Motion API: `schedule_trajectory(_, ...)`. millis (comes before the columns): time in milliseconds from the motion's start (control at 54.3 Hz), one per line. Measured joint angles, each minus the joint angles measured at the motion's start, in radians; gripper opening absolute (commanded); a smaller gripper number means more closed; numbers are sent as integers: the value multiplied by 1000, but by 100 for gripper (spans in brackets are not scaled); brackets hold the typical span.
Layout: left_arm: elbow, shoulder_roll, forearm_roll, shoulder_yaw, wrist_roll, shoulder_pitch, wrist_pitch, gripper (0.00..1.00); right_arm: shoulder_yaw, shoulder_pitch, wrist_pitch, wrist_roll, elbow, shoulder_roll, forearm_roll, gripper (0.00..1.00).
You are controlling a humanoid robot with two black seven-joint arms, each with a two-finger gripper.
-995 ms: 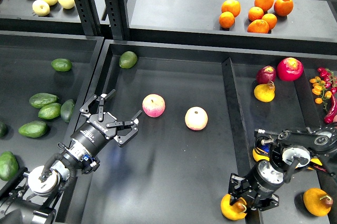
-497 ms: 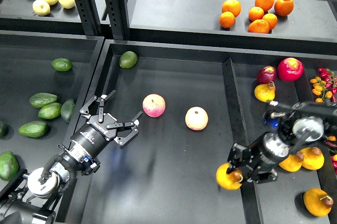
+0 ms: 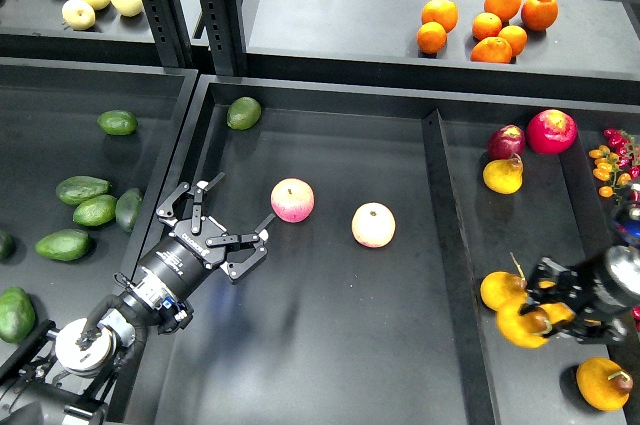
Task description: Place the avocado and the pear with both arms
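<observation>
The left gripper (image 3: 215,225) hangs wide and empty over the middle tray (image 3: 330,345). The avocado (image 3: 128,209) lies to its left, across the tray wall, long axis running near to far. Above the right tray, the right gripper (image 3: 548,313) grips a pear (image 3: 523,326), another below it.

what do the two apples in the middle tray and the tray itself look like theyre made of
Apples: smooth, slightly glossy pink-yellow skin with soft highlights; real fruit or plastic replicas, the look cannot settle it. Tray: dark, matte, flat sheet with raised straight rims, probably painted metal or hard plastic; it shows only faint reflections.
</observation>
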Motion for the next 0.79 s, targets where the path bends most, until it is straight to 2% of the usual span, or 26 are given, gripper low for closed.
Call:
schedule_trajectory(350, 0, 0, 5, 7, 0, 0, 0, 99, 28, -148, 0, 0, -39, 0, -88, 22)
schedule_trajectory(792, 0, 0, 7, 7, 0, 0, 0, 99, 107, -210, 0, 0, -146, 106, -91, 24)
